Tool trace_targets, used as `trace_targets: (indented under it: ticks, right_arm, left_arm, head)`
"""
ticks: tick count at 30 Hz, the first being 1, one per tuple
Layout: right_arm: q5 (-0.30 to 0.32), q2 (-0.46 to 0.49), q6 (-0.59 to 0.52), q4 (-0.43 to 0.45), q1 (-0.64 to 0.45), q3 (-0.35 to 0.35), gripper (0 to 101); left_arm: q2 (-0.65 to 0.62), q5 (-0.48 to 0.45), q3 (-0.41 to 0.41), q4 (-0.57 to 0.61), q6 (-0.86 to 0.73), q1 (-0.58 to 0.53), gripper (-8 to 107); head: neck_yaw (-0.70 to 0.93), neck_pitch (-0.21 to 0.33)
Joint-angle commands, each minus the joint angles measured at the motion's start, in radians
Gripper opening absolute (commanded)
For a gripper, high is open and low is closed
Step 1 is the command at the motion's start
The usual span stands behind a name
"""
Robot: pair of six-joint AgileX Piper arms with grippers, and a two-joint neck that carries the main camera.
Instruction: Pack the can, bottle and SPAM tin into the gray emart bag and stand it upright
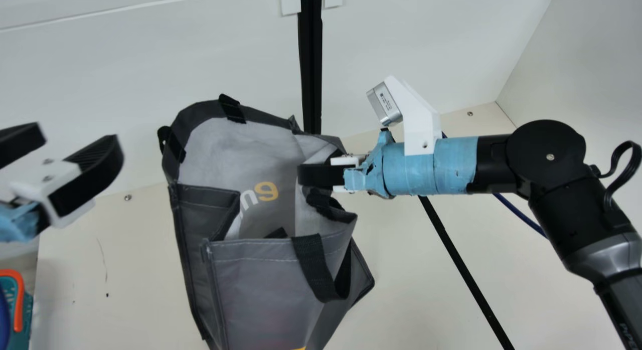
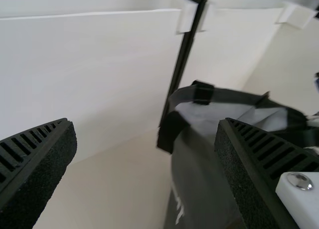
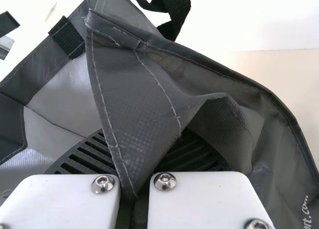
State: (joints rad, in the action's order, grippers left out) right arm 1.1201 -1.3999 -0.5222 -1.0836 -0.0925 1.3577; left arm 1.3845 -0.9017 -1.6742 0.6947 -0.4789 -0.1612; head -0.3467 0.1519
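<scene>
At the middle of the worktop: gray emart bag gripped and gaping

Right end effector is closed on the bag's right side wall, cloth pinched between its fingers. Left end effector is wide, nothing between its fingers, raised left of the bag and apart from it.

Step in hand, as judged: steadying the bag, either to load it or to set it upright. Next move would call for the left to take the far-left rim while the right keeps its pinch, then level the mouth. Risk: the wall creases inward and narrows the opening.

Container: mouth faces up, pale lining visible, near strap hanging outside. Floor of bag hidden behind the near wall; contents cannot be told.
</scene>
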Motion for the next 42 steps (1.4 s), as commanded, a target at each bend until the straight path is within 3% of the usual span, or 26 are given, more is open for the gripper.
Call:
trace_targets:
  ticks: [1,9,20,21,25,42]
  right_arm:
    - [0.000,0.000,0.000,0.000,0.000,0.000,0]
    - [0.000,0.000,0.000,0.000,0.000,0.000,0]
    - [0.000,0.000,0.000,0.000,0.000,0.000,0]
    - [0.000,0.000,0.000,0.000,0.000,0.000,0]
    - [0.000,0.000,0.000,0.000,0.000,0.000,0]
    - [-0.002,0.027,0.036,0.035,-0.012,-0.020,0]
  left_arm:
    - [-0.027,0.000,0.016,-0.141,0.054,0.011,90]
    - [-0.101,-0.032,0.065,-0.426,0.215,0.031,90]
    - [-0.169,-0.092,0.131,-0.717,0.403,0.003,90]
    - [-0.167,-0.089,0.126,-0.650,0.372,0.007,90]
    - [-0.169,-0.094,0.130,-0.715,0.403,0.003,90]
    - [-0.169,-0.094,0.130,-0.717,0.403,0.003,90]
  head:
    - [-0.002,0.023]
    - [-0.002,0.023]
    - [-0.002,0.023]
    - [-0.002,0.023]
    - [-0.002,0.023]
    - [-0.002,0.023]
